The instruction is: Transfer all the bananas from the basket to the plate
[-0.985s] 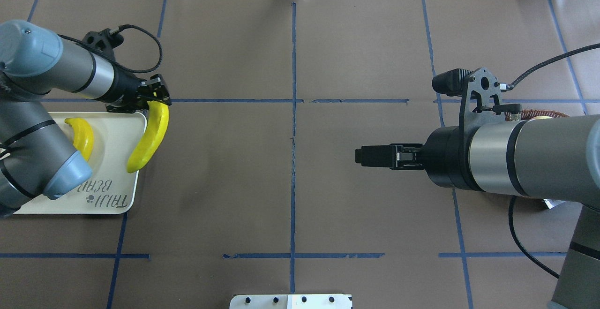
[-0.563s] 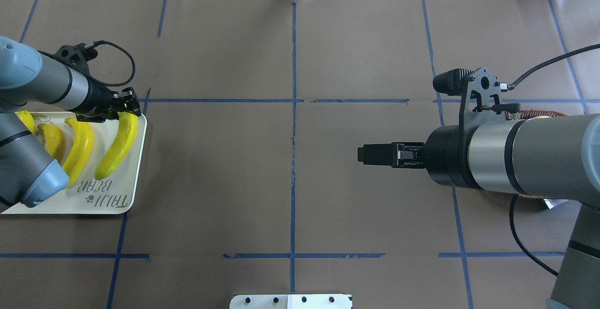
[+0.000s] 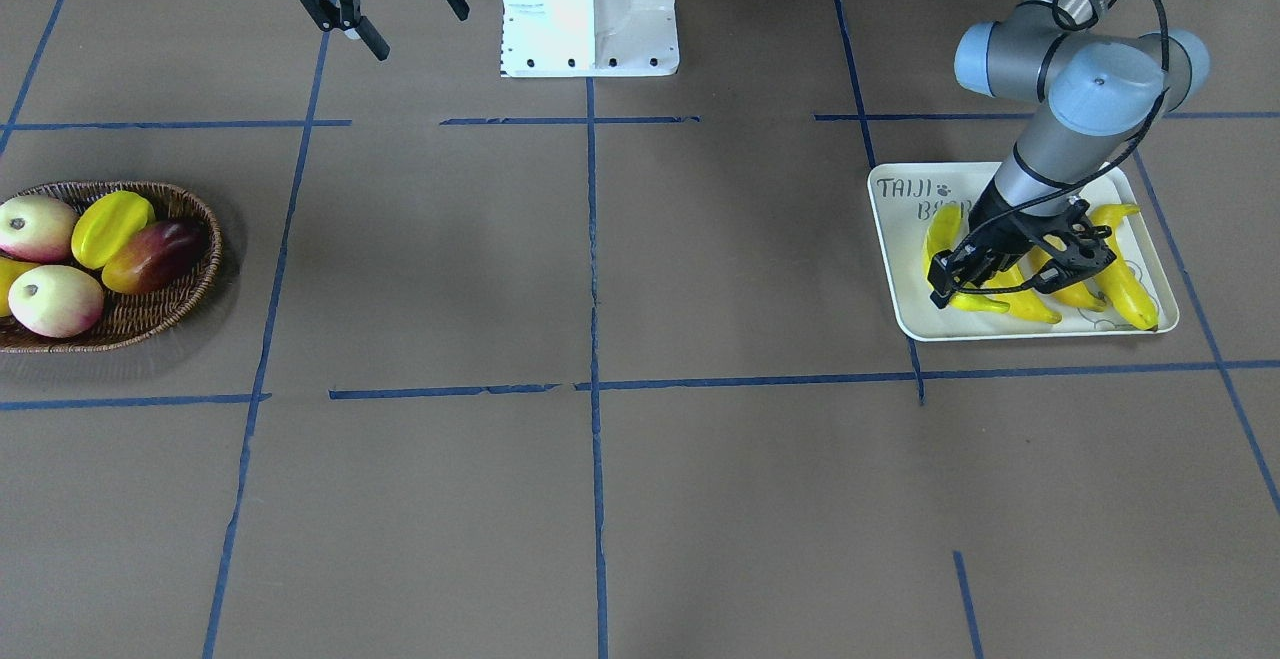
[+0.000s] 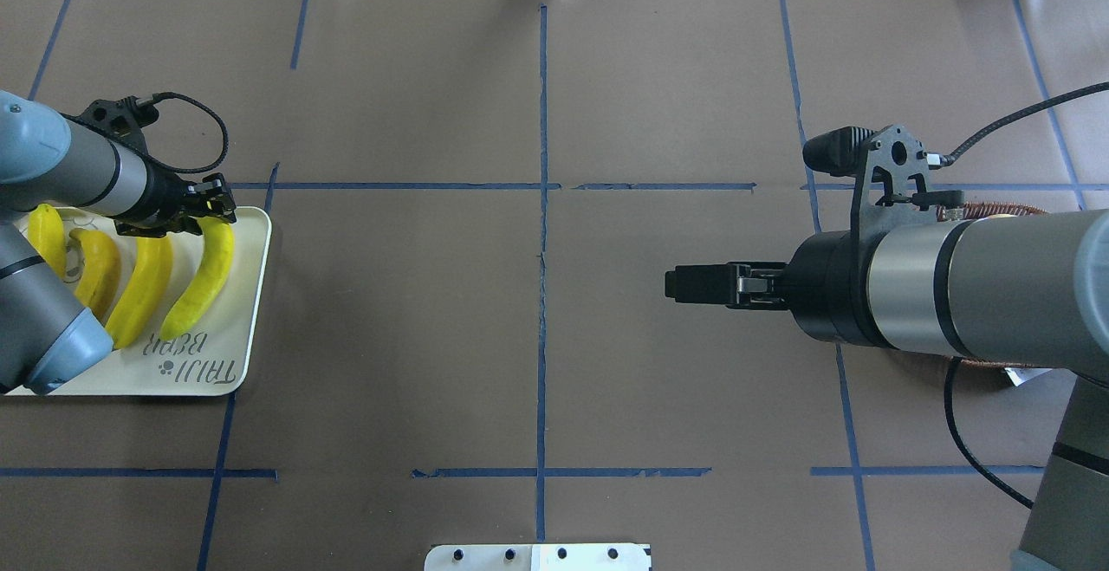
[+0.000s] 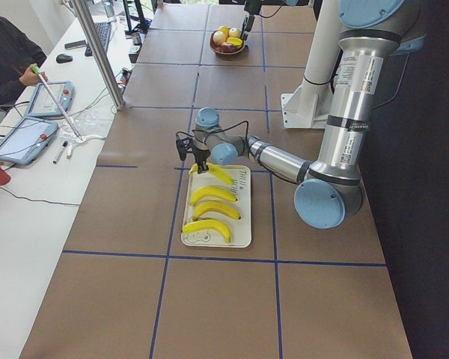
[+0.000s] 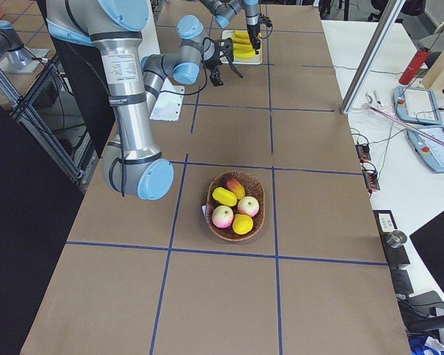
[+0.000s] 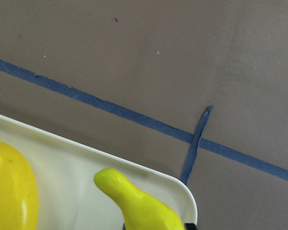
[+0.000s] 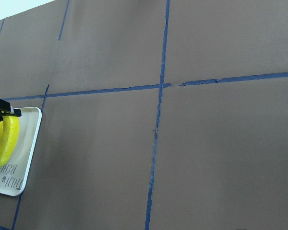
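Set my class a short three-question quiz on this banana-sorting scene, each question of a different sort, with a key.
1. True or false: a banana lies in the basket.
2. How many bananas lie on the plate?
3. The left claw is at: A) the plate's far edge, by one banana's tip; B) the basket; C) the table's middle.
Key: 1 false; 2 three; 3 A.
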